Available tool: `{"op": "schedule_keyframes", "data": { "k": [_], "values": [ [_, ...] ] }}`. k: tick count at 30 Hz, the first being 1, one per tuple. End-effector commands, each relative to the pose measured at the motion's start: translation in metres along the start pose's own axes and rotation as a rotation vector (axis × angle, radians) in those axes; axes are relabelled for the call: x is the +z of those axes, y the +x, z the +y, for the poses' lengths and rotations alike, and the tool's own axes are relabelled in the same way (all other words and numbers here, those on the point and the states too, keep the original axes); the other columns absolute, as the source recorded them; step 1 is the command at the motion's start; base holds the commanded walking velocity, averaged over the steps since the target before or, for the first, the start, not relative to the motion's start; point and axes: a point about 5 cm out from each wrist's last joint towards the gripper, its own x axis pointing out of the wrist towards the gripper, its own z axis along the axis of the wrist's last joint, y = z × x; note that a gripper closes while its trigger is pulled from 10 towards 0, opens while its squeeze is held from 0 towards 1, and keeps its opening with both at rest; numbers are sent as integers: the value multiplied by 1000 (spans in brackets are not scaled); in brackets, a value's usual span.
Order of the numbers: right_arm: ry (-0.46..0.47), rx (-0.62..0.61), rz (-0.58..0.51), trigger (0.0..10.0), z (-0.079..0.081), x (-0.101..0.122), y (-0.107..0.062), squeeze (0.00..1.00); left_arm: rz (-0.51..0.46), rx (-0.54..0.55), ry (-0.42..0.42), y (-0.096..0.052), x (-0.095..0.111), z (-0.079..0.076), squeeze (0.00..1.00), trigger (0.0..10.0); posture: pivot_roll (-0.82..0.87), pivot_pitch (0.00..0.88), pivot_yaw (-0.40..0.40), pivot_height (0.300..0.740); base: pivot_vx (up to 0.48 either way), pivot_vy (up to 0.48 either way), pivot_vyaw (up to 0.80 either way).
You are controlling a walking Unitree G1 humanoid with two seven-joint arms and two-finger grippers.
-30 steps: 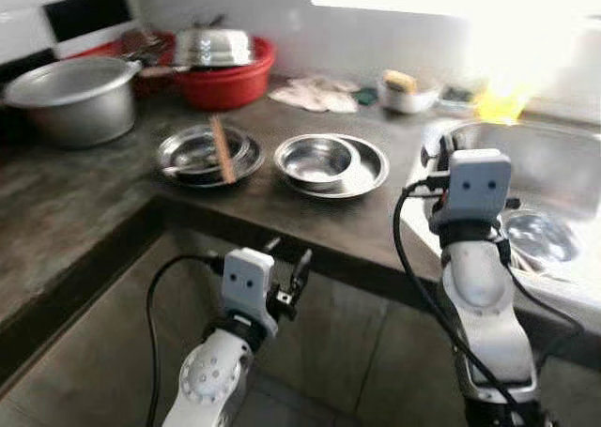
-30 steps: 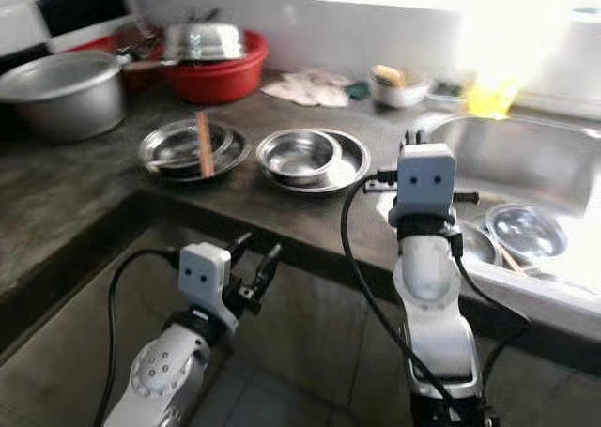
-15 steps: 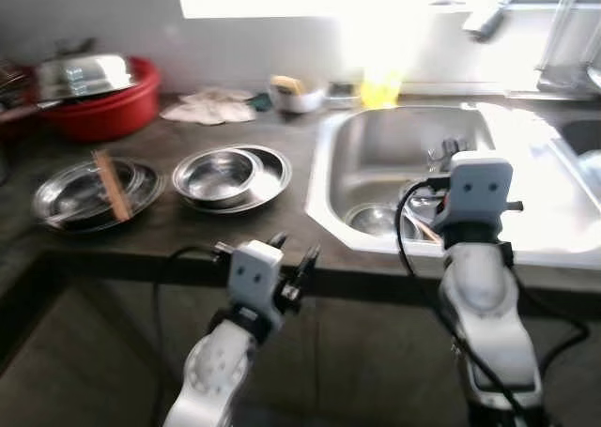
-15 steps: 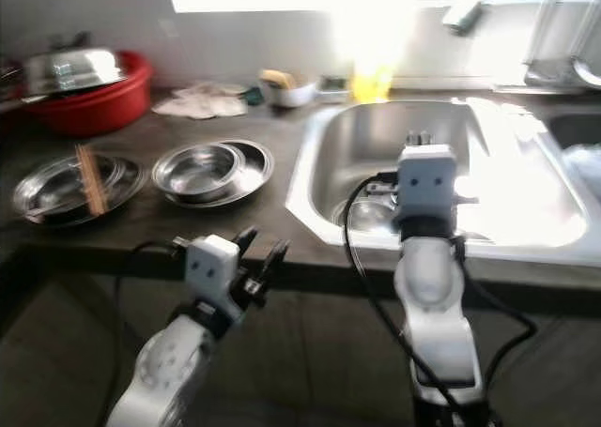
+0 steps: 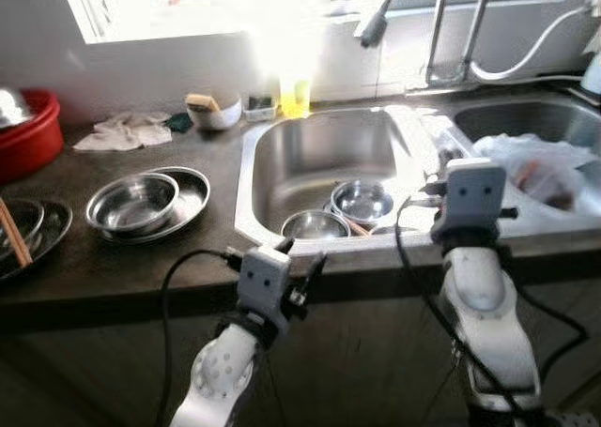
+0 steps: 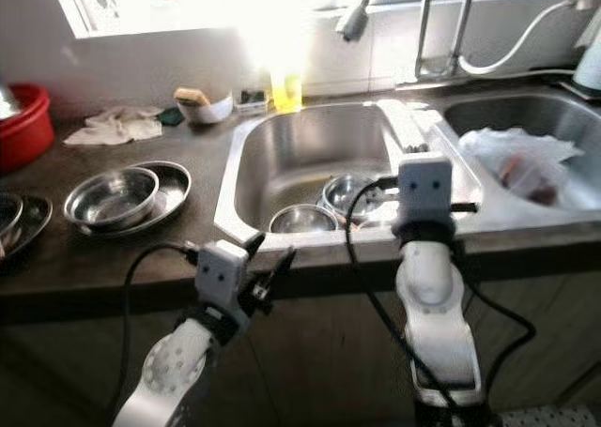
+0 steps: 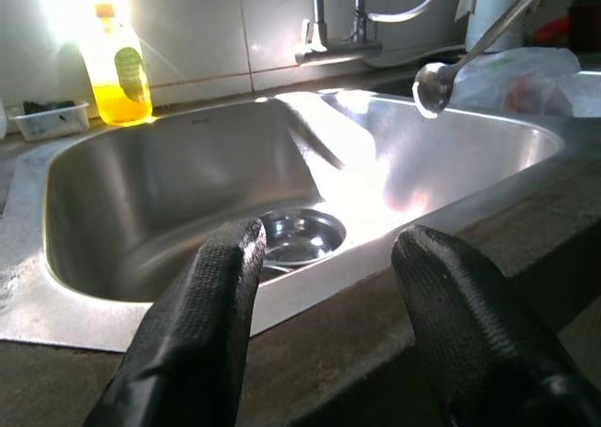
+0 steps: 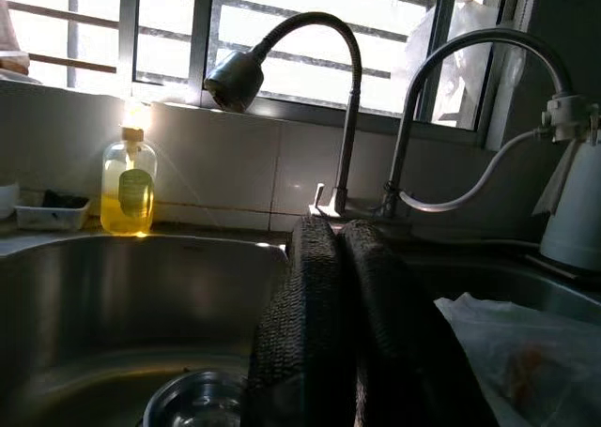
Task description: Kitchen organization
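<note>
Since half a second ago our head camera has swung toward our right: the sink (image 5: pixel 324 155) now sits centre, and the plates at our left have slid toward the frame edge; both arms keep their raised posture.

Items we record:
- Left end effector (image 5: pixel 300 262): held just above the counter (image 5: pixel 113 267) edge, in front of the sink; fingers (image 7: pixel 202 324) spread well apart, holding nothing.
- Right end effector (image 8: pixel 352 333): raised at the sink's front rim, near the divider; fingers pressed together, nothing between them.
- Two steel bowls (image 5: pixel 362 200) in the left basin, side by side near the front wall.
- Steel bowl on a steel plate (image 5: pixel 141 202) on the counter, left of the sink.
- Further steel plates (image 5: pixel 28 235) at far left, a wooden stick lying across them.
- Red tub (image 5: pixel 23 131) at the back left.
- Cloth (image 5: pixel 122 131) and small white bowl (image 5: pixel 214 114) by the wall.
- Yellow soap bottle (image 7: pixel 117 80) behind the basin.
- Plastic bag (image 5: pixel 535 160) in the right basin.
- Two taps (image 8: pixel 282 80) beneath the window.
</note>
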Motion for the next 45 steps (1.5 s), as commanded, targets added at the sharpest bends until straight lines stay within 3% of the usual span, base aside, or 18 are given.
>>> {"op": "schedule_keyframes", "data": {
  "k": [1,11,17,25,35,41,45],
  "values": [
    [9,3,2,10000,-1,1,3,0,-2,-6,1,0,1,-2,0,10000,43,44,17,740,322,-352,0],
    [-5,56,3,10000,2,2,6,0,5,4,-13,0,0,-2,0,10000,44,47,20,740,371,-277,400],
    [-5,62,22,10000,2,0,10,0,13,20,-25,0,-1,0,0,10000,45,52,16,740,0,0,710],
    [-23,48,50,10000,-6,-4,21,0,19,9,-31,-1,-2,-3,0,10000,44,58,14,740,0,0,0],
    [-99,57,194,10000,-18,-27,44,0,21,18,-27,-4,-2,-5,0,10000,49,75,2,740,0,0,0],
    [-92,106,275,10000,-14,-44,58,0,40,50,31,-10,-5,-1,0,10000,59,89,-8,740,0,0,0],
    [-69,140,338,10000,-7,-57,64,0,48,55,25,-14,-6,0,0,10000,66,100,-11,740,0,0,0]
  ]
}}
